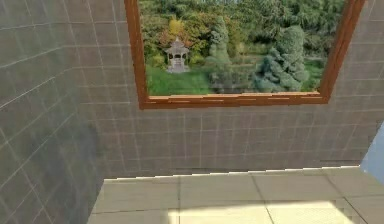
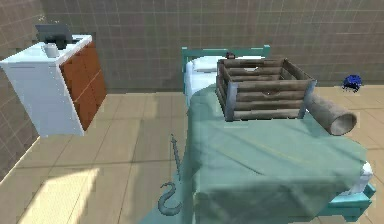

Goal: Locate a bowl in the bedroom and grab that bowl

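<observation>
Two small shapes are your candidates, and neither reads surely as a bowl. The likelier is a small blue thing (image 2: 350, 83) on the floor to the right of the bed (image 2: 270, 165), near its headboard end. The other is a dark thing (image 2: 55, 38) on top of the white cabinet (image 2: 40, 85), which stands well to the left of the bed across a strip of bare floor.

I judge you are at the search step, so settle which shape is the bowl before you commit to a reach. Bring the base round the bed until the blue thing sits plainly in the arm side view with open floor before it, and extend only then.

Low by the bed's near left corner, a thin grey curved shape looks like the gripper (image 2: 172, 185). Its far end is hard to make out, so you cannot tell its state or whether it holds anything.

The bed itself lies between you and the blue thing. A wooden crate (image 2: 265, 88) sits on the bed toward the headboard, and a grey cylinder (image 2: 335, 115) lies just right of the crate at the bed's right edge. A reach across would likely meet both.

Ahead, a tiled wall (image 1: 60, 110) with a window (image 1: 240, 45) looks close, so room to drive forward seems short.
</observation>
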